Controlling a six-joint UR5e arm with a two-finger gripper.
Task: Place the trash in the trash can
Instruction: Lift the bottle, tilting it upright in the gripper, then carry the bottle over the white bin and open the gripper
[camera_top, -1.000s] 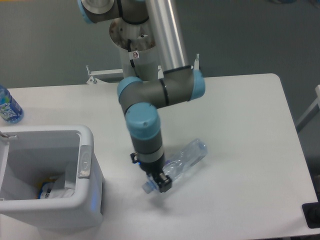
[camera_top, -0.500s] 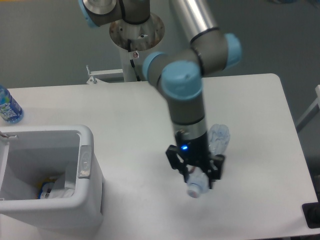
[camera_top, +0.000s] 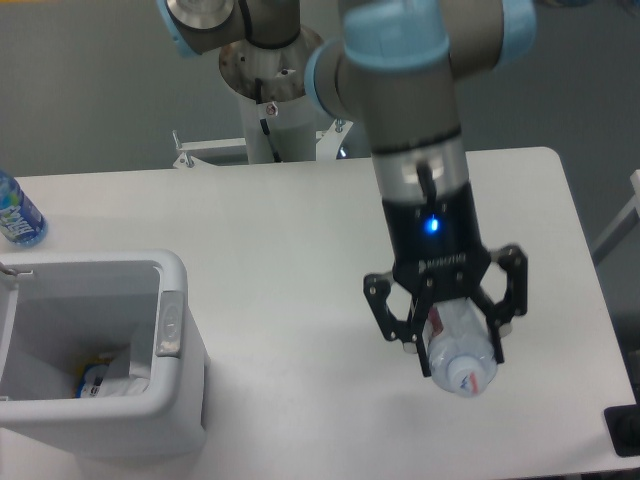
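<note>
My gripper (camera_top: 453, 335) hangs well above the right half of the table, shut on the clear plastic bottle (camera_top: 462, 352), which points toward the camera with its red-lettered label showing. The trash can (camera_top: 165, 335), a large white bin with a thick rim, stands at the front left corner. Inside it lies a crumpled white paper wrapper (camera_top: 112, 378). The gripper and bottle are far to the right of the bin.
A blue-labelled bottle (camera_top: 17, 212) stands at the table's left edge behind the bin. The arm's base and a metal bracket (camera_top: 215, 147) sit at the back edge. A dark object (camera_top: 625, 432) is at the lower right corner.
The gripper took hold of the bottle lying on the table, lifted it high toward the camera and swung right; the bottle now hangs in the fingers instead of resting on the table.
</note>
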